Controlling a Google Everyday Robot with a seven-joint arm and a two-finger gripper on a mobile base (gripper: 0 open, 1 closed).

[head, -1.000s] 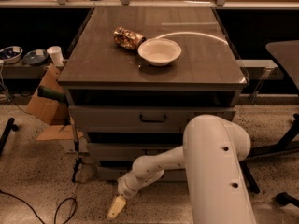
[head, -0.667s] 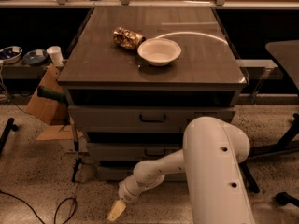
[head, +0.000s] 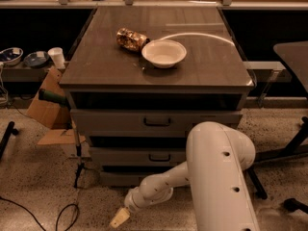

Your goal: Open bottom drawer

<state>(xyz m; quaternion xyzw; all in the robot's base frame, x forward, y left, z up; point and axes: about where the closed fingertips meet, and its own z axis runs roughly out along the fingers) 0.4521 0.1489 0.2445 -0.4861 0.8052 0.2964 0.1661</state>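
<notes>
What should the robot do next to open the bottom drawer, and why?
Probably raise the pincer toward the front of the bottom drawer. The pincer hangs low near the floor, apart from the drawer, which looks shut.

The bottom drawer [head: 118, 178] — a slim grey front, lowest of the stack, at lower centre of the frame — looks pushed in, its middle hidden behind the arm. The gripper [head: 120, 218] hangs below it, near the floor.
</notes>
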